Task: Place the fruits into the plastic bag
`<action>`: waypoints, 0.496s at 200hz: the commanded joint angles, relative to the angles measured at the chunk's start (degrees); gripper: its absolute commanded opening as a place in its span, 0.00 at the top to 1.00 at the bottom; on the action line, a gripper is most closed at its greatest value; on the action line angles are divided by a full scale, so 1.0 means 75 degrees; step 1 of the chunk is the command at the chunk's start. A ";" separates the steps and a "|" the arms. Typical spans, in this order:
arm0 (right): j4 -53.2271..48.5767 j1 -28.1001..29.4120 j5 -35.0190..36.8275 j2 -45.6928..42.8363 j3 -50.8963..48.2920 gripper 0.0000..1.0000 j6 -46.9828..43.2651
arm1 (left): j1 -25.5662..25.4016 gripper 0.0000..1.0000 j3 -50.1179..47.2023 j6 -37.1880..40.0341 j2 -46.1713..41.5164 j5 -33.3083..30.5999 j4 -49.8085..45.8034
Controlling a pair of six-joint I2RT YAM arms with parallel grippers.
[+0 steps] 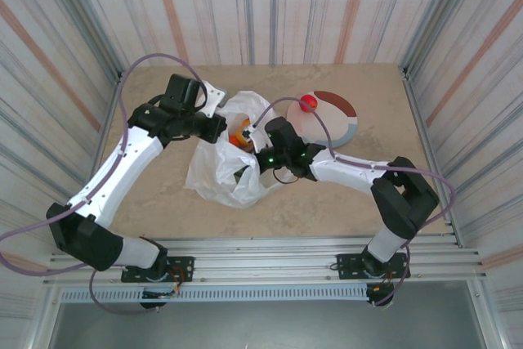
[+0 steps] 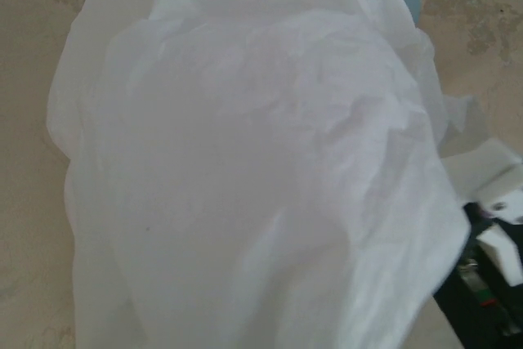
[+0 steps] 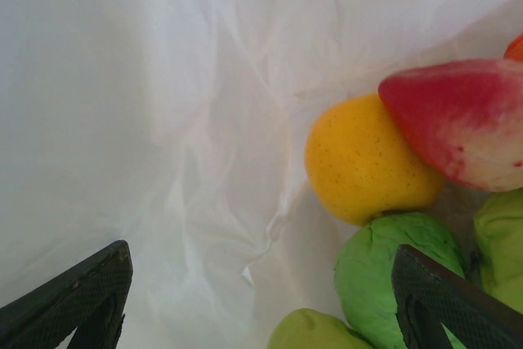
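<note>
Overall scene: two robot arms are reaching from the near edge of a beige worktop [image 1: 155, 202] toward a plastic bag [image 1: 214, 171] lying crumpled at the middle.
Plastic bag: white, thin and wrinkled, it is sitting between the two arms. Its mouth is gaping upward and one loop handle is standing up at the far side.
Left end effector [image 1: 217, 127]: it is pressing into the bag's upper left edge with its jaws closed. Bag film is draping right across the left wrist camera, and the rim is looking pinched in its grip.
Right end effector [image 3: 261, 255]: it is reaching down inside the bag, with its two black fingers [image 3: 78, 300] standing wide apart and gripping nothing.
Fruits in the bag: a yellow fruit [image 3: 364, 161] is resting against a red and pale fruit [image 3: 462, 124]. A green fruit [image 3: 388, 271] is lying just below them, beside the right-hand finger. Another green fruit [image 3: 502, 239] is showing at the right edge, and a yellow-green one [image 3: 315, 331] is peeking in at the bottom.
Bag mouth from above: an orange fruit [image 1: 239, 136] is showing through the opening.
Plate [image 1: 335, 127]: round and pale with a red and blue rim, it is lying just beside the bag, on its far right.
Red fruit [image 1: 308, 103]: it is sitting on the plate's far left rim, apart from both end effectors.
</note>
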 commanded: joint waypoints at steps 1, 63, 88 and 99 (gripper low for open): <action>-0.0399 -0.0101 0.0131 -0.0369 -0.0110 0.18 -0.0158 | 0.0095 1.00 -0.0069 -0.0101 -0.0212 0.0179 0.0083; -0.1538 -0.0593 0.0495 -0.1864 -0.0719 0.19 -0.0673 | 0.0142 1.00 -0.0013 -0.0146 0.0046 -0.0480 -0.0174; -0.1819 -0.1057 0.0286 -0.2861 -0.1181 0.20 -0.0861 | 0.0143 1.00 0.0228 -0.0324 0.0391 -0.1097 -0.0519; -0.1927 -0.1304 0.0147 -0.3267 -0.1297 0.20 -0.0907 | 0.0136 1.00 0.0325 -0.0428 0.0498 -0.1182 -0.0577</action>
